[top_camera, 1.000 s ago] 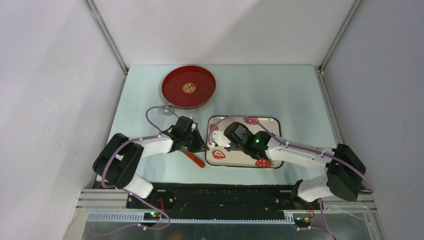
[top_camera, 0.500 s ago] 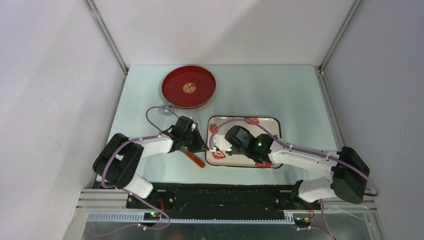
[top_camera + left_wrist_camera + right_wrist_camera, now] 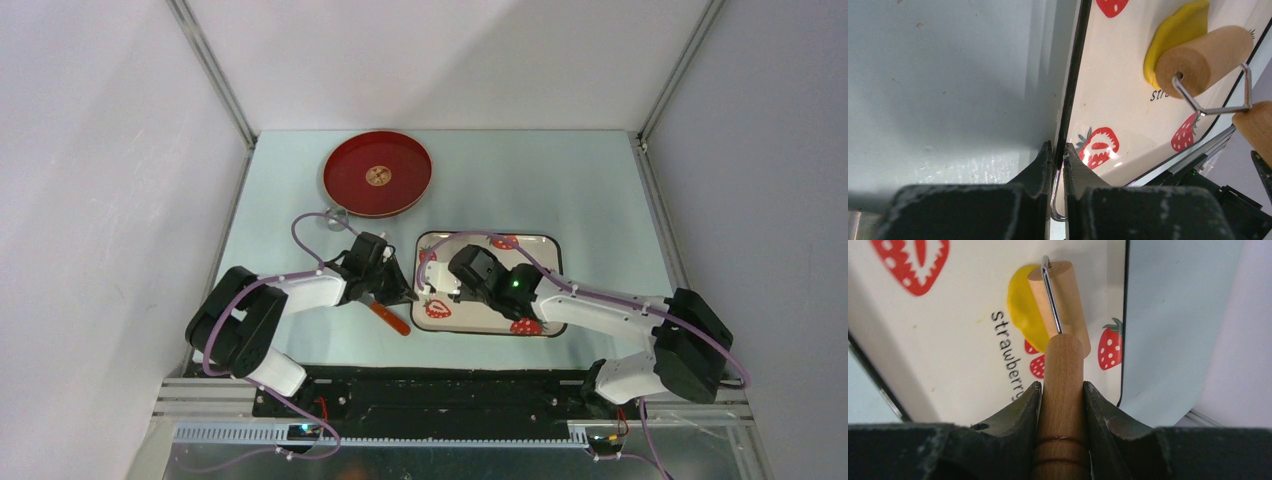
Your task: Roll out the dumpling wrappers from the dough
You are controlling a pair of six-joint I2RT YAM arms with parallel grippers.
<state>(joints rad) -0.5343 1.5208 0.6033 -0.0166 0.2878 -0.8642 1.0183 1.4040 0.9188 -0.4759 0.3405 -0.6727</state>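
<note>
We see only part of the soft yellow dough patch (image 3: 1175, 32); the tan wooden roller barrel (image 3: 1205, 60) covers the rest. The roller's wooden handle (image 3: 1255, 127) and the strawberry-printed white tray (image 3: 1128, 100) run off frame. From above, the right hand (image 3: 458, 290) hides dough and roller.

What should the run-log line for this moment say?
left tool: shut on tray rim | right tool: shut on roller handle | roller: on dough | dough: on tray

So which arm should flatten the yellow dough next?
Right. The right gripper holds the tan wooden roller, its barrel over the yellow dough; the left gripper is clamped on the edge of the white strawberry-print tray.
</note>
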